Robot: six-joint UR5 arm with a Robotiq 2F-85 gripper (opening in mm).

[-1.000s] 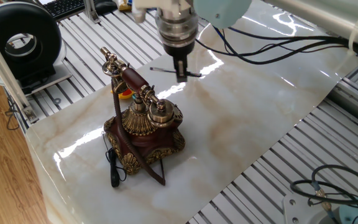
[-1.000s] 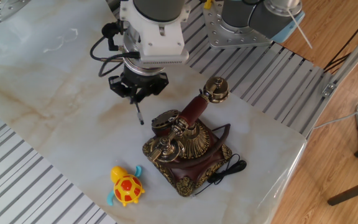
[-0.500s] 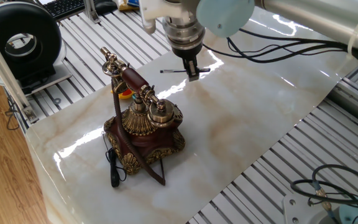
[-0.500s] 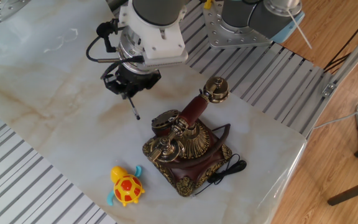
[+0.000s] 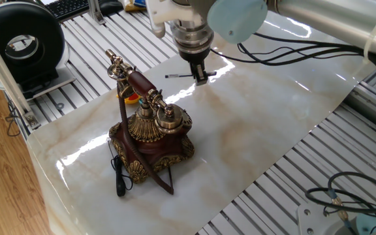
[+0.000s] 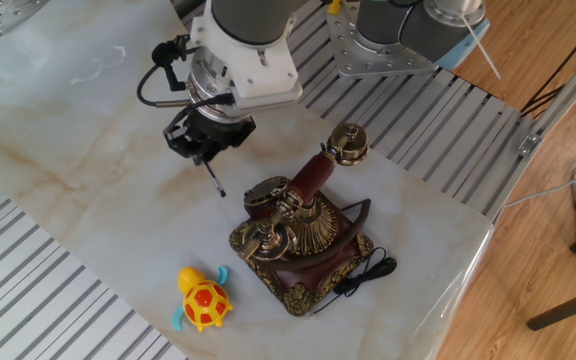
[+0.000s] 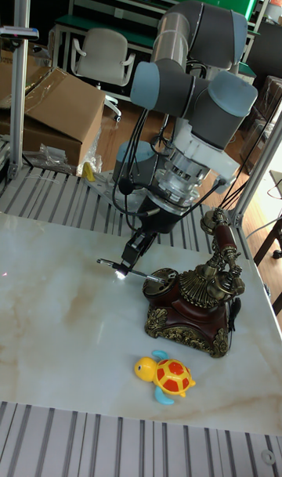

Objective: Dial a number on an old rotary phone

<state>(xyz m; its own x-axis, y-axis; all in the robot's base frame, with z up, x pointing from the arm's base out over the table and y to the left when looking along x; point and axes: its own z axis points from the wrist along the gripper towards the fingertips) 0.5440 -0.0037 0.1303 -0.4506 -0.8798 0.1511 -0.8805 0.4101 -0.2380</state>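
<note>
The old rotary phone [image 5: 150,134] [image 6: 300,232] [image 7: 192,301] stands on the marble slab, dark red-brown with gold filigree, its reddish handset [image 5: 136,83] resting across the tall cradle and a black cord [image 5: 119,176] trailing off it. My gripper [image 5: 200,73] [image 6: 201,158] [image 7: 134,251] hovers just beyond the phone, shut on a slim black-and-silver pen [image 5: 180,76] [image 6: 213,182] [image 7: 128,272]. The pen tilts, and its tip points toward the phone's dial side without touching it.
A yellow and orange toy turtle [image 6: 200,299] [image 7: 168,375] lies on the marble slab [image 5: 253,130] near the phone. A black round device [image 5: 25,42] sits at the far left on the slatted table. Cables [image 5: 344,196] trail off at the right.
The gripper with the pen has shifted away from the phone and tilted, so the pen now lies more slanted. The phone and turtle have not moved.
</note>
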